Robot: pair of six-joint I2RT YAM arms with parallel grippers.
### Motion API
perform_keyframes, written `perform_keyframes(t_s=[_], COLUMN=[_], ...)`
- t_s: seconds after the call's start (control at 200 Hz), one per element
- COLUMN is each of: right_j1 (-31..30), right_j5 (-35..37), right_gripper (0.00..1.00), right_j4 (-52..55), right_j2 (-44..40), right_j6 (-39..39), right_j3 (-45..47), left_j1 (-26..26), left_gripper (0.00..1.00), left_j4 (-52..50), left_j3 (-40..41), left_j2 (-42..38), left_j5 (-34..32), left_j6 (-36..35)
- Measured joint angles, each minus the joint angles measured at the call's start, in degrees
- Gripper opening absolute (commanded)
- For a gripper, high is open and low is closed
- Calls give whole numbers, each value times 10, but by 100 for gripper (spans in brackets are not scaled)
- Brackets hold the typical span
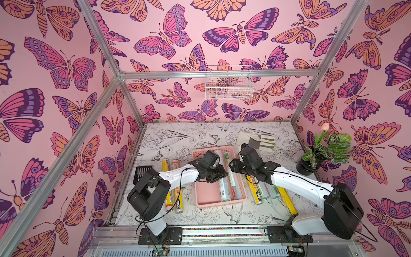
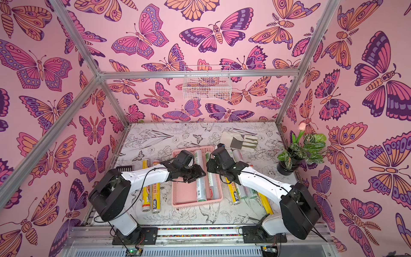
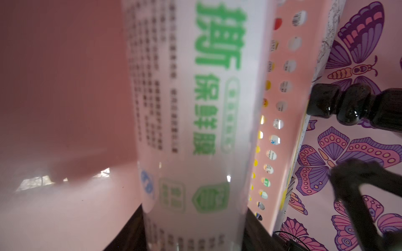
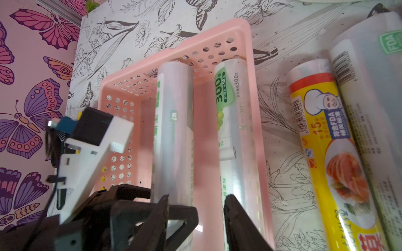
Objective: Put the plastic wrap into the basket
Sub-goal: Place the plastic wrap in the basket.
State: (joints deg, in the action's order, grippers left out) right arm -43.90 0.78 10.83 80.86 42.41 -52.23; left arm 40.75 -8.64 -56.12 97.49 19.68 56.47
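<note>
The pink basket (image 1: 206,193) (image 2: 184,193) sits mid-table, and two clear plastic wrap rolls with green print lie lengthwise in it. My left gripper (image 1: 219,175) (image 2: 196,174) (image 3: 193,236) is shut on the left roll (image 1: 224,191) (image 3: 195,108) (image 4: 174,108). The other roll (image 1: 236,184) (image 4: 235,130) rests along the basket's right wall. My right gripper (image 1: 232,165) (image 4: 198,217) hovers open over the basket, with pink floor, part of the left roll and my left gripper's fingertip between its fingers. More plastic wrap lies outside: two yellow rolls (image 1: 178,200) on the left and several yellow and clear ones (image 1: 255,191) (image 4: 330,152) on the right.
A grey-white glove (image 1: 255,140) lies behind the basket to the right. A potted plant (image 1: 320,153) stands at the right edge. A black slotted scoop (image 1: 141,172) sits at the left edge, and a white wire basket (image 1: 229,86) hangs on the back wall.
</note>
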Motion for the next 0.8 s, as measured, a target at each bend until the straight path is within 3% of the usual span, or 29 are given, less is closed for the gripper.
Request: perform_keyframes(t_s=[0.235, 0.801], right_j1=[0, 4], right_j5=[1, 29], right_gripper=[46, 46], right_j4=[4, 24], right_j2=[0, -17], right_j6=[0, -3], right_j3=[0, 0], left_j1=[1, 2], left_gripper=[42, 67], left_j4=[1, 16], left_j3=[-16, -30], left_j2=[37, 63], left_j5=[1, 7], left_j6=[-1, -5])
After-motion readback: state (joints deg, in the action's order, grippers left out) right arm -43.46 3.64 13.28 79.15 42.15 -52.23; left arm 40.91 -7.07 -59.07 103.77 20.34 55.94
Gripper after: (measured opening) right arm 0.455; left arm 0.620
